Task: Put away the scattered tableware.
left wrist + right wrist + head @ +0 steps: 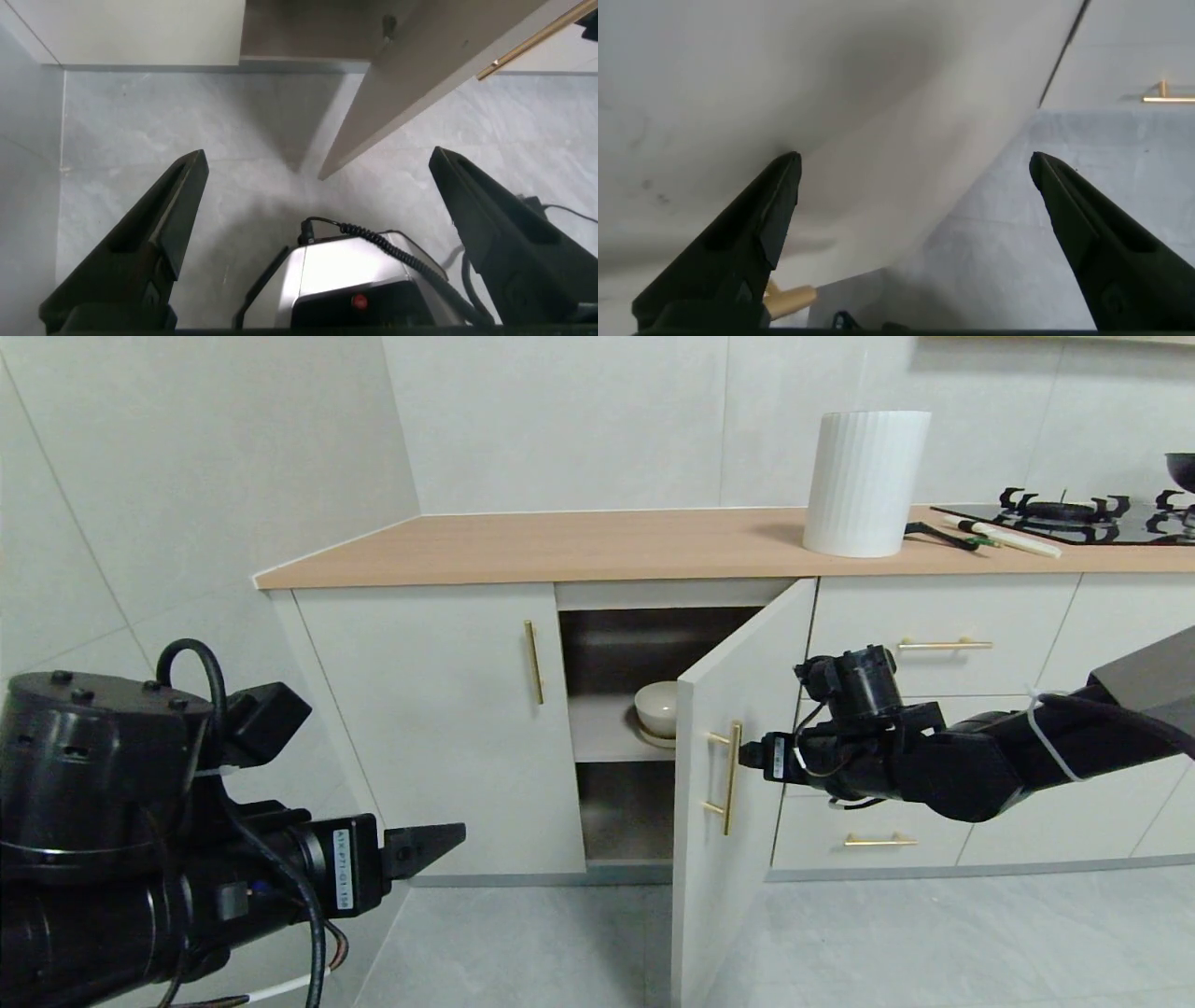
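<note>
The bowl (656, 707) sits on the shelf (607, 735) behind the open door (698, 905), the right pincer (752, 753), jaws spread and gripping nothing, is up against that door by its gold handle (731, 778), and the left pincer (318, 159), also released, hangs low over the floor (234, 103).

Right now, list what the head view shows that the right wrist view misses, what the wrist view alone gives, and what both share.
Head view alone: the bowl on the cupboard shelf, the white canister and stove on the counter, and the left hand, low and away from the cupboard. Right wrist view alone: the fingers of the right hand spread wide apart. Both: the open cupboard door, its gold handle, and the right hand at that handle.
</note>
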You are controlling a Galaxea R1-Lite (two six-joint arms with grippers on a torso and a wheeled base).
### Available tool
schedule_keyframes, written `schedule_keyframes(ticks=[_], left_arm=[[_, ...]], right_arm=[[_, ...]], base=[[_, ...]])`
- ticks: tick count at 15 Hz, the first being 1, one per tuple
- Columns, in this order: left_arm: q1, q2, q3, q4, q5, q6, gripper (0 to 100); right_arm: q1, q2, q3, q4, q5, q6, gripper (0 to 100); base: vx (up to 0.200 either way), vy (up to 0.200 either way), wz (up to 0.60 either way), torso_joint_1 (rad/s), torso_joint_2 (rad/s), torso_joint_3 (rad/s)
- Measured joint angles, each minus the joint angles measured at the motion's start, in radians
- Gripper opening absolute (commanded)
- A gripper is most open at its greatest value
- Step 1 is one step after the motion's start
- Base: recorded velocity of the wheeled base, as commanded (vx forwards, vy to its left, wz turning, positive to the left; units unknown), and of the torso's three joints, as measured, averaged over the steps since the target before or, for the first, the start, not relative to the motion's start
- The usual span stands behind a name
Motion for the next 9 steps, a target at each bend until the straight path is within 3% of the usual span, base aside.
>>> schedule_keyframes(ticks=[1, 9], left_arm=[[0.0, 0.001, 0.0, 0.0, 0.0, 0.0, 100], [0.0, 0.008, 0.0, 0.0, -0.002, -0.001, 100]], right_arm=[[-0.001, 0.007, 0.001, -0.003, -0.002, 0.001, 100], [0.002, 0.03, -0.01, -0.053, 0.0, 0.062, 100]], base=[[0.0, 0.0, 0.0, 0.0, 0.0, 0.0], [0.2, 0.0, 0.0, 0.0, 0.0, 0.007]])
